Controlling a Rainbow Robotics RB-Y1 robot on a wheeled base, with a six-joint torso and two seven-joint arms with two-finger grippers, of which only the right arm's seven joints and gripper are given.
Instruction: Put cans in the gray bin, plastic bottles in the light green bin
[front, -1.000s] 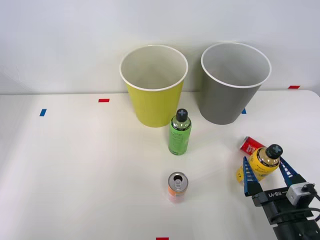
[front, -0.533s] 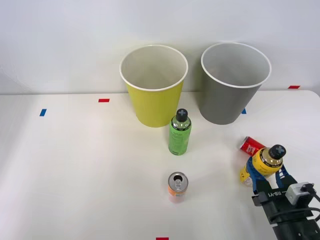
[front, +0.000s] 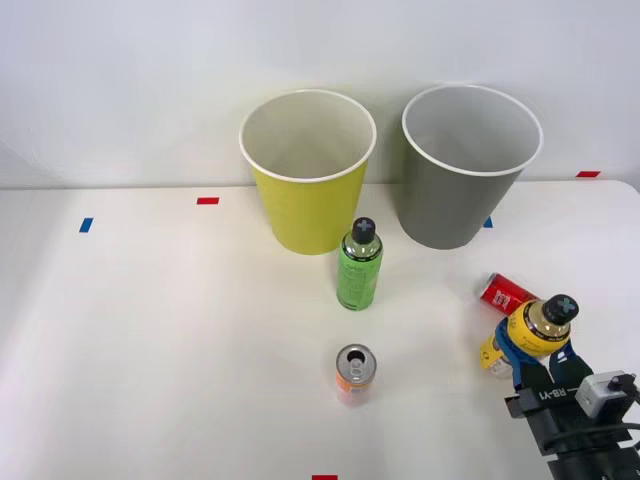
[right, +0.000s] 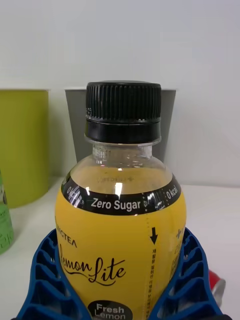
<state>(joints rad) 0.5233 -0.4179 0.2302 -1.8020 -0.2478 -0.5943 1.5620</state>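
Observation:
My right gripper is shut on the yellow-labelled bottle at the table's right front; its black cap tilts toward me. In the wrist view the yellow bottle sits between the blue ribbed fingers, pressed on both sides. The red can lies on its side just behind the bottle. The green bottle stands upright mid-table, in front of the light green bin. The orange can stands upright nearer me. The gray bin stands at the back right.
Red tape marks and blue tape marks lie on the white table. A white wall rises just behind both bins. The table's left half is open surface.
The fingers went from wide open around the yellow bottle to shut on it. The bottle has shifted slightly right and toward me, tilting.

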